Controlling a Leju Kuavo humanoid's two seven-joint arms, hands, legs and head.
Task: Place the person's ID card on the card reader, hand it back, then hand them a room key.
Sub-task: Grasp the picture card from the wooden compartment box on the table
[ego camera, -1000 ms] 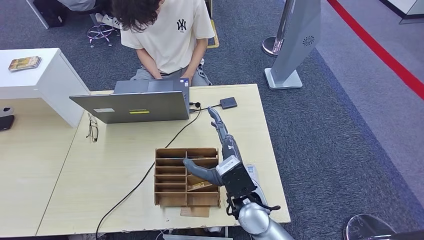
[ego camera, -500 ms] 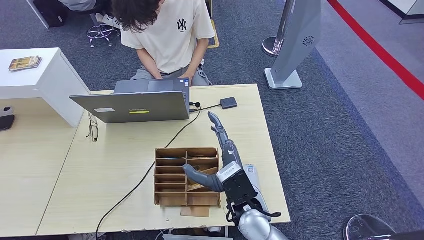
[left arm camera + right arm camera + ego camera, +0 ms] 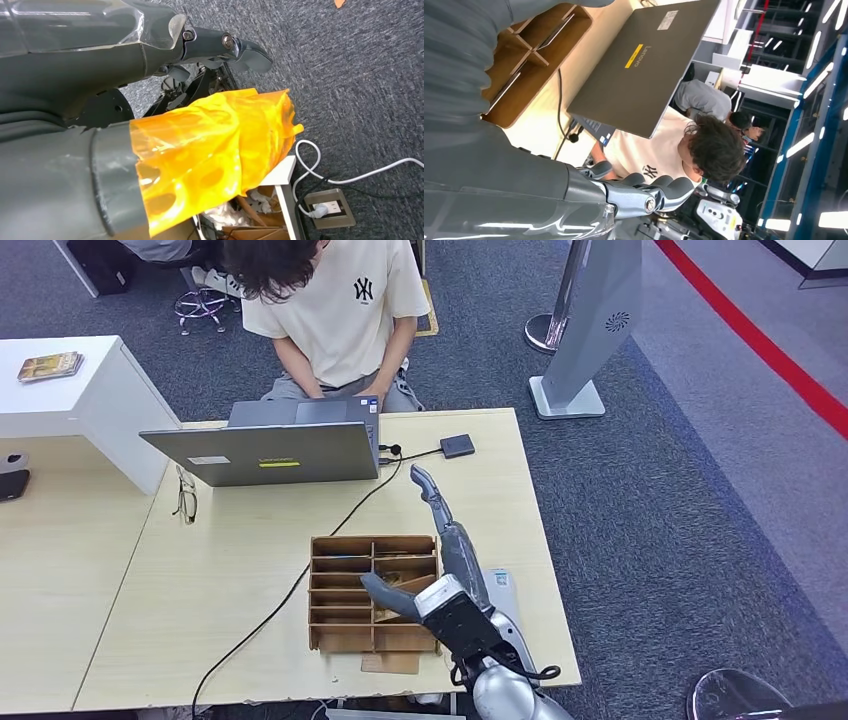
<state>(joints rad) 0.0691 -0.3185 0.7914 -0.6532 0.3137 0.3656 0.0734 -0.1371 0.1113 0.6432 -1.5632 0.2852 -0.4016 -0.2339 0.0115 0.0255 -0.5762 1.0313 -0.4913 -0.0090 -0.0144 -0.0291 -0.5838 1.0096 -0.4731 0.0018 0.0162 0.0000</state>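
Note:
My right hand [image 3: 446,545] hovers over the right side of the wooden compartment box [image 3: 345,592], fingers stretched toward the laptop and thumb spread over the box, holding nothing. Brown cards lie in the box's right-hand slots [image 3: 400,612]. The small black card reader [image 3: 457,446] sits at the table's far edge, wired to the laptop [image 3: 270,452], beyond my fingertips. A pale flat item [image 3: 503,585] lies beside the box, partly under my arm. The person [image 3: 330,300] sits behind the laptop. My left hand [image 3: 220,45] hangs by the floor, fingers straight, empty.
A black cable [image 3: 300,580] runs across the table from the laptop to the front edge. Glasses [image 3: 186,498] lie left of the laptop. A white cabinet [image 3: 70,390] stands at the left, a grey floor stand [image 3: 585,330] at the back right.
My right hand has hardly moved over the box. It stays spread and empty.

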